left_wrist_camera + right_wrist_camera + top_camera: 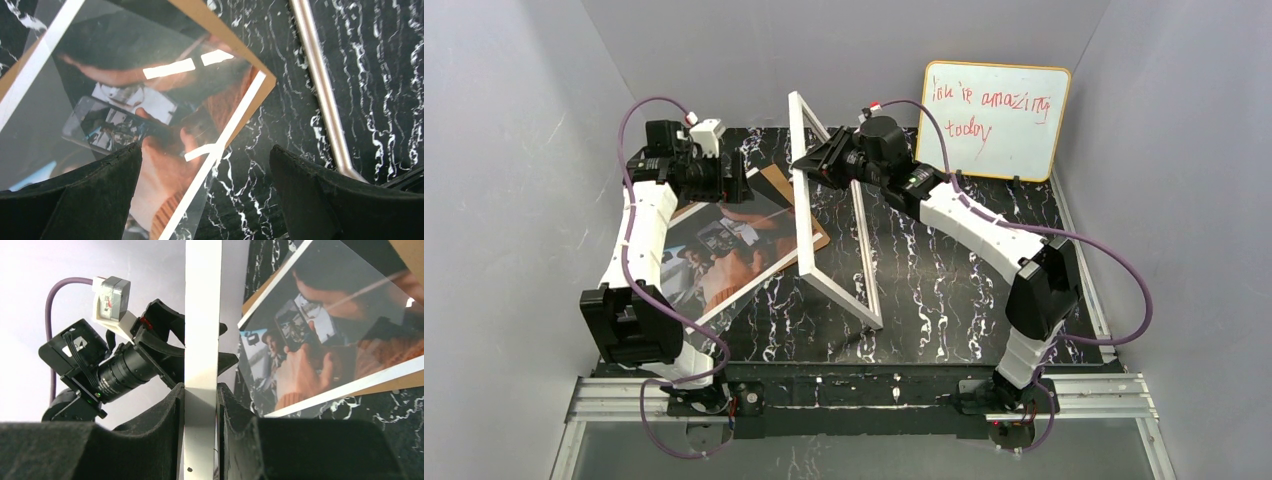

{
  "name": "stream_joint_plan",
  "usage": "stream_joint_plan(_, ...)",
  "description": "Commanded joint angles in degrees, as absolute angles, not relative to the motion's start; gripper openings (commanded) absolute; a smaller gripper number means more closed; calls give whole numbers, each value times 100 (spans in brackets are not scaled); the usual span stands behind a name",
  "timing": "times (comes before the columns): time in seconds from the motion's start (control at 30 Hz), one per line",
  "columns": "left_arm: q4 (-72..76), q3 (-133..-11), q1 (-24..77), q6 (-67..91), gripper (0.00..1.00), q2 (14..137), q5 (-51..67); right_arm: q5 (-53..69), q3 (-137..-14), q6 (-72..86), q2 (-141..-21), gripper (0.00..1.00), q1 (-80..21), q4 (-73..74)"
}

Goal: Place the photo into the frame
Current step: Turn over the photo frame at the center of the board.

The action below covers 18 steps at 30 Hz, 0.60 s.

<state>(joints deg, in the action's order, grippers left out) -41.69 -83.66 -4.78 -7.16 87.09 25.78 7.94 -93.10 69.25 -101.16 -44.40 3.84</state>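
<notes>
Frame (pixel 802 200) handling looks like the step in hand. The right gripper (pixel 200 390) is clamping one white rail between its fingers, and the frame is standing on edge near the middle of the table (pixel 944 290). It is leaning, and its lowest corner appears to be resting on the marble top.

The photo (pixel 125 100) is lying flat and face up on the brown board (pixel 220 30) on the table's left side, just beside the raised frame. The left gripper (pixel 205 155) is hovering well above the photo's corner with its jaws wide apart, gripping nothing. One finger is hanging above the print and the other above bare table, with the frame's white rail just beyond.

To do this well, the right arm should be turning the frame slowly. The pinch sits on a thin rail far from the frame's centre, so the long frame will likely swing or twist in the fingers if hurried. Letting the low corner carry weight as a pivot should be steadying it. Whether the pane is seated in the frame I cannot tell, so tipping gently is safer.

The frame probably wants laying down with its back up, clear of the photo, so the opening is facing the print.

For the left arm, the glossy sheet will be hard to pinch flat. Its lower edge seems to be running past the board's edge, and that overhang is the better place to take hold. A light grip there should be avoiding creases and not dragging the board along.
</notes>
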Motion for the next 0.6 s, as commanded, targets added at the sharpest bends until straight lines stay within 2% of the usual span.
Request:
stream_joint_plan(0.0, -4355, -8895, -250, -354, 98, 8519, 2673, 1234, -9313, 7514, -9738, 1, -4367, -569)
stream_joint_plan(0.17, -4459, -9340, 208, -126, 98, 8614, 2646, 1312, -8990, 7701, -9514, 2, -4259, -732)
stream_joint_plan(0.27, -4518, -9588, 565, -48, 98, 8705, 2506, 1388, -8510, 7837, -9201, 5, -4069, -883)
stream_joint_plan(0.4, -4533, -9954, 1129, 173, 98, 8902, 2213, 1591, -7874, 7954, -8842, 23, -3841, -1060)
stream_joint_plan(0.57, -4503, -10271, 1740, 330, 98, 9242, 1869, 1929, -7902, 7613, -8759, 49, -3598, -461)
